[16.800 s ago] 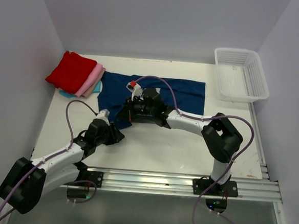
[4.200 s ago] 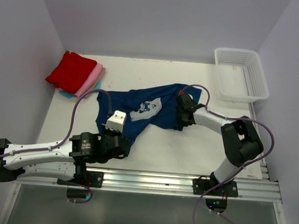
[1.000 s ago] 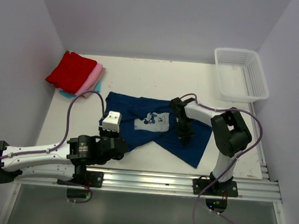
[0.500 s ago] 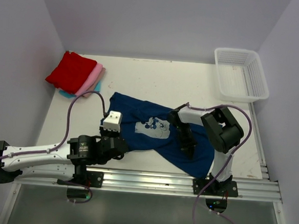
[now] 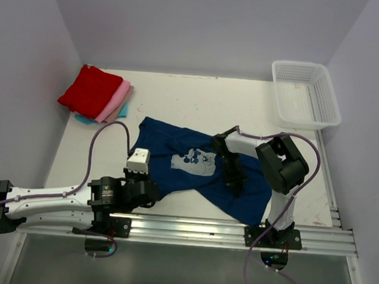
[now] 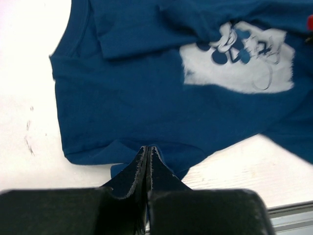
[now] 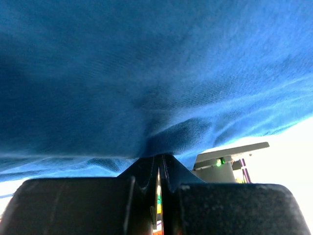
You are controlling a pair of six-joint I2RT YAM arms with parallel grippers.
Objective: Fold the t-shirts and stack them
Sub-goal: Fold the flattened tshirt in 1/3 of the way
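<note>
A navy blue t-shirt [image 5: 170, 140] lies spread across the middle of the table, its pale square print [image 5: 195, 160] facing up. My left gripper [image 5: 152, 191] is shut on the shirt's near left hem. In the left wrist view the jaws [image 6: 148, 148] meet at the edge of the shirt [image 6: 146, 98], below the print [image 6: 239, 63]. My right gripper [image 5: 236, 186] is shut on a bunched fold of the shirt's right part. In the right wrist view the blue cloth [image 7: 146, 73] drapes over the closed tips [image 7: 159, 155]. Folded red [image 5: 90, 91], pink [image 5: 116, 101] and teal [image 5: 122, 109] t-shirts are stacked at the back left.
A white mesh basket [image 5: 305, 95] stands at the back right corner. The metal rail [image 5: 222, 230] with both arm bases runs along the near edge, close to the shirt's front right corner. Walls close in the table on the left, back and right.
The right gripper pulled the shirt's right part toward the near edge, spreading it to the front right. The left gripper closed and rose with the hem. The right one stayed shut.
</note>
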